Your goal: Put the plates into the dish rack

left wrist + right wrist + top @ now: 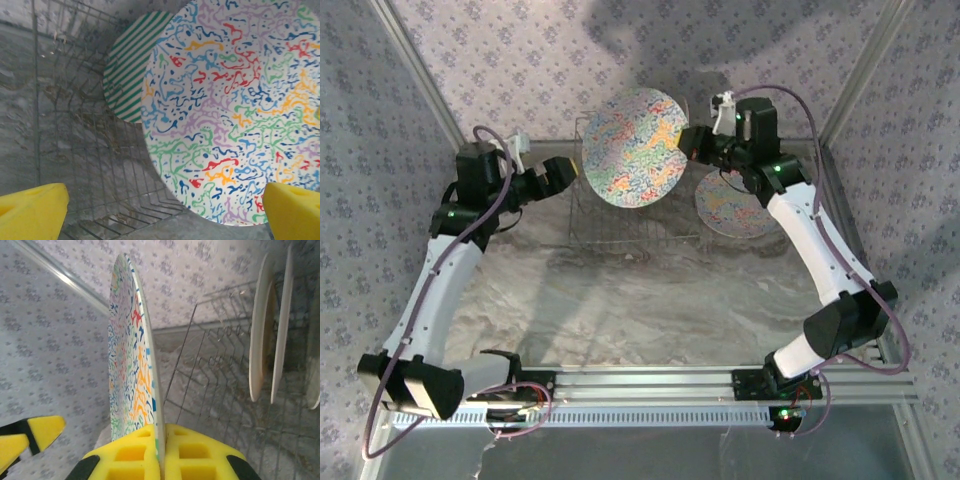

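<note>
Clamping the upright mosaic plate (132, 365) is the right pincer (160, 452); the left pincer (162, 212) gapes wide.

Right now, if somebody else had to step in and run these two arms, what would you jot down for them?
Grip: left fingers open and empty, beside the dish rack. Right fingers shut on the rim of a mosaic plate, held on edge at the rack.
Done: green-striped plate stands in the rack; pale plates stand there edge-on, count unclear.
Left: settle the held plate between prongs and release, then load the second mosaic plate, flat on the table right of the rack.
</note>
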{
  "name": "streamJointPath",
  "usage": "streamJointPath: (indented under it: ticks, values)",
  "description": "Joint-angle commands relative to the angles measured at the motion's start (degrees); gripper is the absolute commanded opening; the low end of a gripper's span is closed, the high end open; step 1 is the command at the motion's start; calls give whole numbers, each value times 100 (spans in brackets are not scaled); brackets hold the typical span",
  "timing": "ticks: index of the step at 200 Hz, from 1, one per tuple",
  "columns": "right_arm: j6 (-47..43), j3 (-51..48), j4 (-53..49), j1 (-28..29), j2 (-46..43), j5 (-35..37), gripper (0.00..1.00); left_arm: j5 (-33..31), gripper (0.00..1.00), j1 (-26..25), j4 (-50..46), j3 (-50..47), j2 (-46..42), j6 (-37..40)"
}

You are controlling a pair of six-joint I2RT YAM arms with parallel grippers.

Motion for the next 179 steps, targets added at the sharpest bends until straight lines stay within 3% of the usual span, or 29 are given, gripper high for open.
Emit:
streamJointPath:
  ticks: [1, 35, 59, 105, 179]
  values:
    - [-220, 764, -535, 329, 241, 1620, 0, -445, 99, 16, -329, 254, -69, 433]
    - [-183, 2191, -1589, 986, 1141, 3655, 0, -789, 99, 17, -646, 402, 115, 870]
    - [-104, 3329, -2167, 1337, 1999, 4665, 0, -892, 99, 17, -654, 318, 90, 930]
    - [-382, 5882, -2892, 1667, 3926, 5656, 0, -935, 99, 17, -742, 216, 83, 1180]
    - [-910, 6111, -2038, 1790, 4687, 6622, 0, -752, 99, 17, -745, 37, 183, 1283]
